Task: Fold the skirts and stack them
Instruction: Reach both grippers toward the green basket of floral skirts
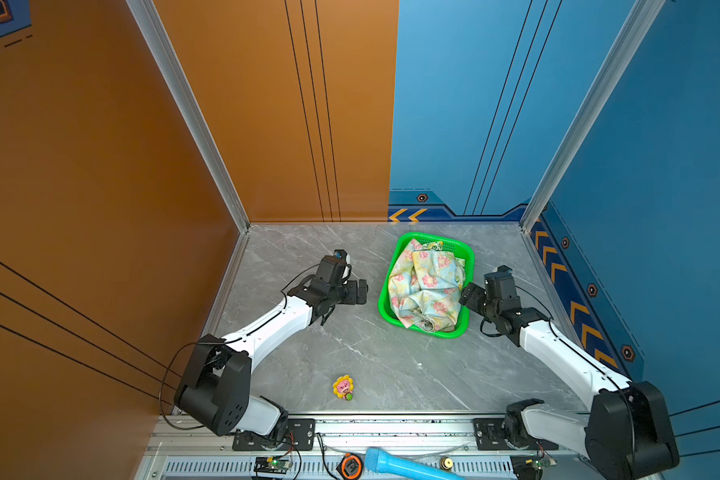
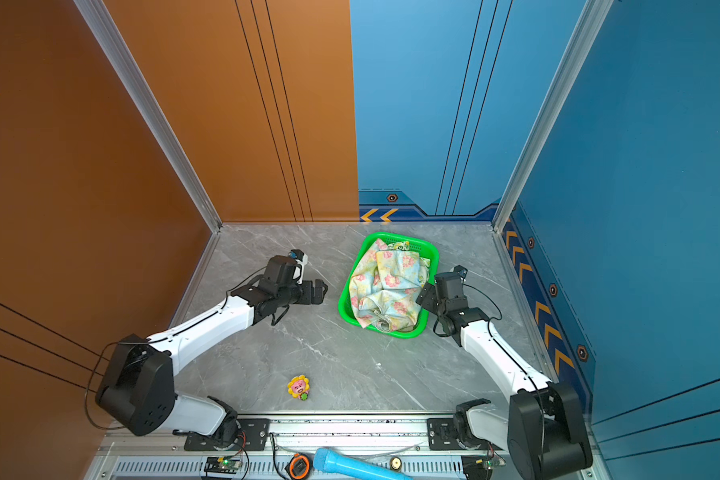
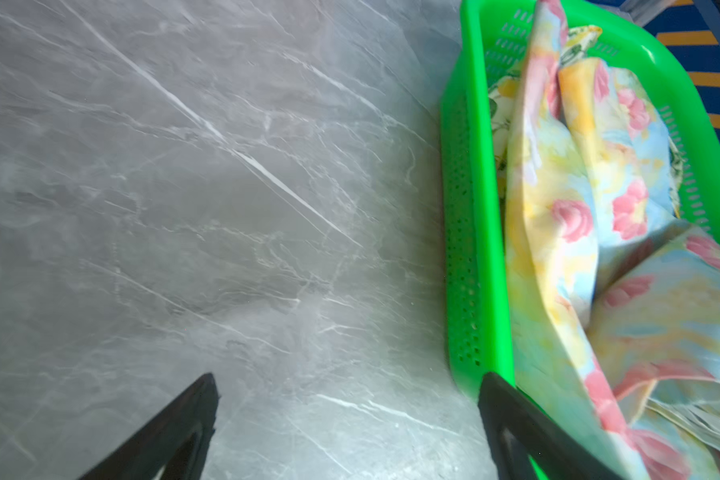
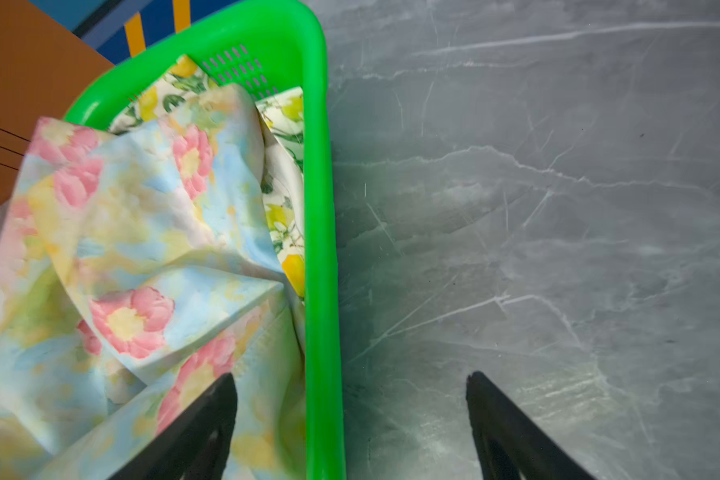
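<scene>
Two big walls stand around me, an orange wall (image 1: 100, 166) and a blue wall (image 1: 661, 145). Under them is the grey worktop (image 1: 350, 357). My two arms reach out over it from the front edge.

A green basket (image 1: 469, 262) sits on the worktop toward the back, on the right side. The flower skirt (image 1: 425, 286), blue and yellow with pink flowers, is scrunched up in the basket and fills most of it. It lies on top of the lemon skirt (image 4: 285, 199), so only bits of lemons and leaves peek out along the basket's edge.

My left fingers (image 1: 358, 291) hang over the worktop near the basket's left side, not touching it. They are spread wide and hold nothing.

My right fingers (image 1: 470, 294) are at the basket's right side. They are spread wide too and pinch nothing. One finger is over the flower skirt, one is over the worktop, and the basket's wall stands between them.

A little yellow flower toy (image 1: 343, 387) lies on the worktop near the front, well apart from the basket.
</scene>
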